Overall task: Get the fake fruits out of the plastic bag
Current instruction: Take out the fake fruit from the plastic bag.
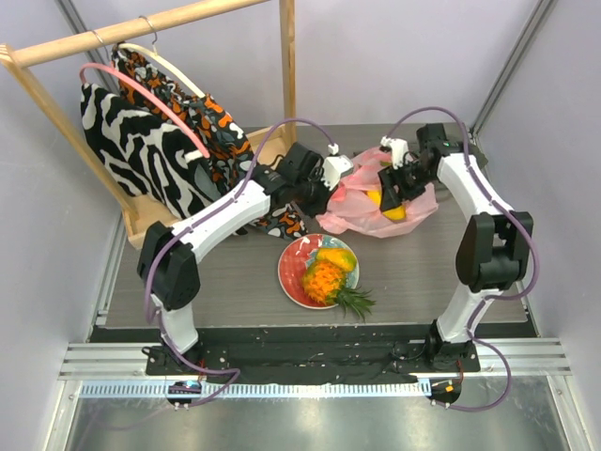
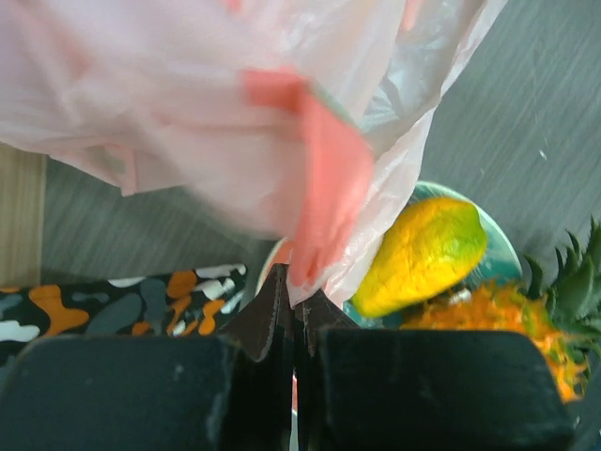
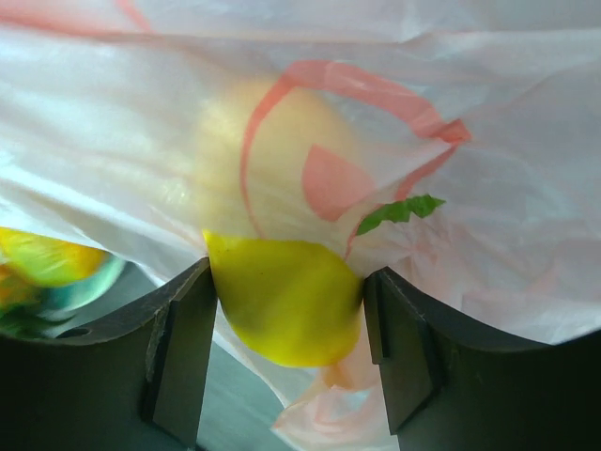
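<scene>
Grey bench (image 1: 235,282) across mid-frame. Pink plastic bag (image 1: 352,211) right of centre, its left edge pinched in the left jaws, pressed together. Below, at centre, patterned plate (image 1: 289,277) holding pineapple (image 1: 324,280) and mango (image 1: 336,257). At the bag's right side, yellow fruit (image 3: 286,315) clamped between the right jaws.

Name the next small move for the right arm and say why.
Probably let go of the fruit in the plastic bag by opening the right gripper. It looks closed on both sides of a yellow fruit at the bag's mouth. The left gripper pinches the bag's edge, holding it. The pineapple and mango already lie on the plate.
</scene>
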Tool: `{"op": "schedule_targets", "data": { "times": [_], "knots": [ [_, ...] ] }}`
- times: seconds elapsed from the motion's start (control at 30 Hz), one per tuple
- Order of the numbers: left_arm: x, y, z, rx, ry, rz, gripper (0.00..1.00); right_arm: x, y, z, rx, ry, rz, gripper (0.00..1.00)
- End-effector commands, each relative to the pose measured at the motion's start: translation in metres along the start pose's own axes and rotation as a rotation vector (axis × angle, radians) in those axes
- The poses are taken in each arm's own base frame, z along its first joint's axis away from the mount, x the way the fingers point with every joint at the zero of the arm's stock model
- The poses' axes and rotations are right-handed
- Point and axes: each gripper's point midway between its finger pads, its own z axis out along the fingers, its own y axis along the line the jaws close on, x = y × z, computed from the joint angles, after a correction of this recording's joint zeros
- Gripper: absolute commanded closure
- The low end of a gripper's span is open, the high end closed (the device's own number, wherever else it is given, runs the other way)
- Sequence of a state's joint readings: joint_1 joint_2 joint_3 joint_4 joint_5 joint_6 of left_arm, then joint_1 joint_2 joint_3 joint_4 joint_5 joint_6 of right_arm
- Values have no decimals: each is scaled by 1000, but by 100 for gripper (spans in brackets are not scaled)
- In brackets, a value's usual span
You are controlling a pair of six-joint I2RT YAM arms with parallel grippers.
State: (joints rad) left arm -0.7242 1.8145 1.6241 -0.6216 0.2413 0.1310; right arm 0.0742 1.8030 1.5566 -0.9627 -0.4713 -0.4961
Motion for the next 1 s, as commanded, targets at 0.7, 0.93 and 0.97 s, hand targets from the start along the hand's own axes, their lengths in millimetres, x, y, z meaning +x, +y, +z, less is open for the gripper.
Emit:
{"op": "schedule_targets", "data": {
  "times": [0.7,0.93,0.97],
  "knots": [
    [-48,-1,56,34,-79,-169,100,79,-25,10,331,43,-14,45],
    [-44,-5,54,45,-70,-171,100,69,-37,19,344,44,-5,39],
    [-44,-5,54,45,-70,-170,100,68,-37,17,343,43,-5,29]
  ]
}}
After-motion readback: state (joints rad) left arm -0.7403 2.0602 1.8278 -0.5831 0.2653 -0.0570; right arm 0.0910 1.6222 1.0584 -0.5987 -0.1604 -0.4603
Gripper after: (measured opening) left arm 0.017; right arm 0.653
